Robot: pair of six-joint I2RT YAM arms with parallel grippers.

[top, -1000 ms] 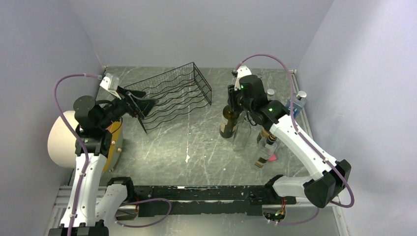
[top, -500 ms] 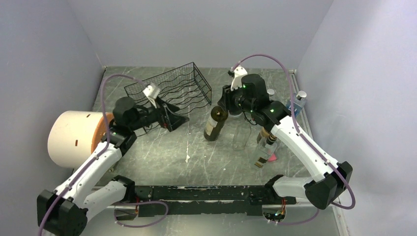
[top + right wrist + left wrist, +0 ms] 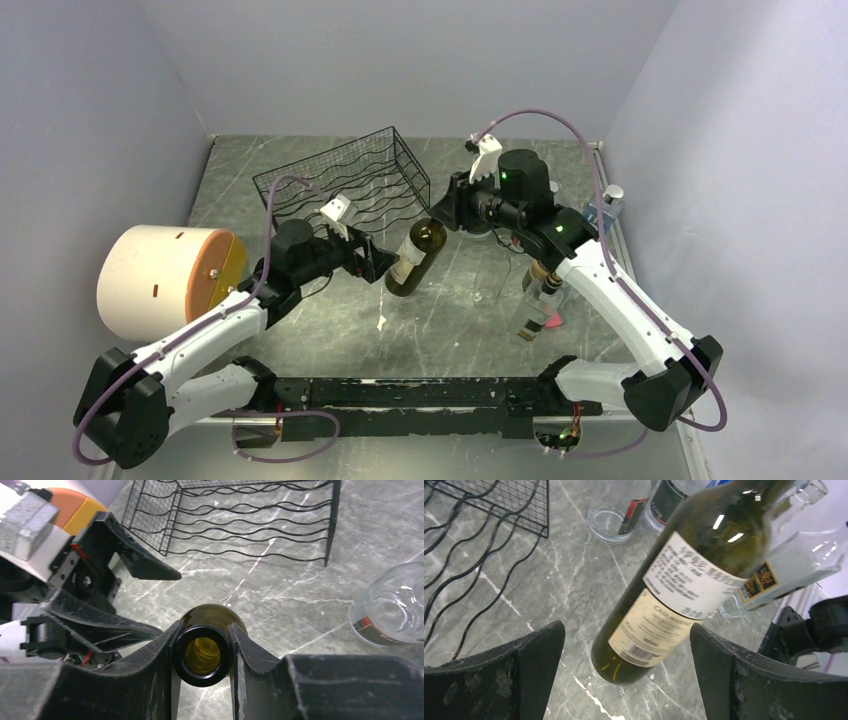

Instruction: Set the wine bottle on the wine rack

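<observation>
The wine bottle [image 3: 413,258] is dark green with a cream label and leans with its base down-left, low over the table. My right gripper [image 3: 446,212] is shut on its neck; in the right wrist view the fingers [image 3: 165,650] clamp the open mouth [image 3: 202,655]. My left gripper [image 3: 384,263] is open just left of the bottle's base. Its wide-apart fingers [image 3: 524,655] stop short of the bottle's lower body [image 3: 659,615]. The black wire wine rack [image 3: 345,190] stands behind, with no bottle on it.
A cream cylinder with an orange end [image 3: 160,280] lies at the left. Clear glass bottles [image 3: 545,290] and a capped bottle [image 3: 610,200] crowd the right side under the right arm. A clear glass [image 3: 611,517] stands near the rack's corner [image 3: 541,527].
The right arm carried the bottle leftward and tipped it over. The left arm swung from the rack's left end to the table's middle, and its jaws opened wide beside the bottle's base.
</observation>
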